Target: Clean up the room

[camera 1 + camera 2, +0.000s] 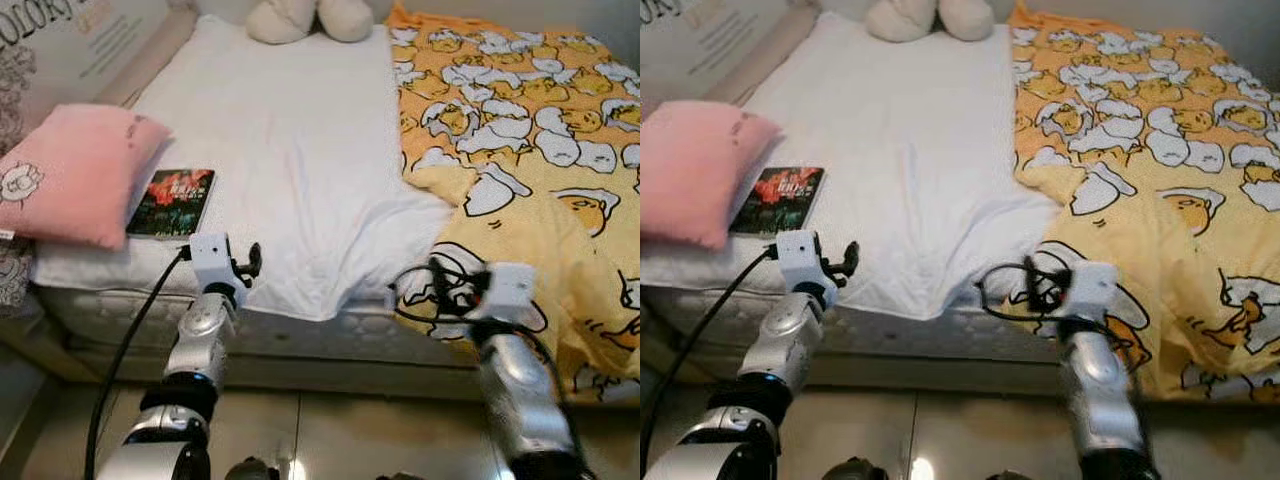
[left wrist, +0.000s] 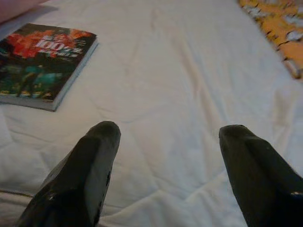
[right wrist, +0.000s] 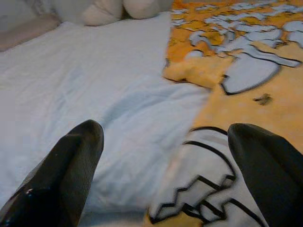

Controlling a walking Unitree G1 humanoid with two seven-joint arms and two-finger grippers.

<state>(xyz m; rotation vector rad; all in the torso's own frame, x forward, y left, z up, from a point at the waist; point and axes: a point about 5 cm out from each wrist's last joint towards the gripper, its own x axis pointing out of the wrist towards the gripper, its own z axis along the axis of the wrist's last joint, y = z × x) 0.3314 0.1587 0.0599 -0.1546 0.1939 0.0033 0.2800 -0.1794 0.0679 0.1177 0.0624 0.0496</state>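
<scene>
A dark-covered book (image 1: 172, 202) lies on the white sheet (image 1: 290, 150) at the bed's front left, next to a pink pillow (image 1: 75, 172). My left gripper (image 2: 168, 142) hovers open over the sheet at the bed's front edge, right of the book (image 2: 42, 64), and holds nothing. An orange blanket (image 1: 520, 130) with a cartoon print covers the bed's right side and hangs over the front edge. My right gripper (image 3: 170, 137) stands open at the blanket's (image 3: 236, 109) front left corner, where it meets the sheet, with nothing between its fingers.
A cream plush toy (image 1: 308, 18) rests at the far end of the bed. A printed pillow (image 1: 70, 45) leans along the bed's left side. The mattress edge (image 1: 300, 335) runs in front of me, with glossy floor (image 1: 330, 440) below.
</scene>
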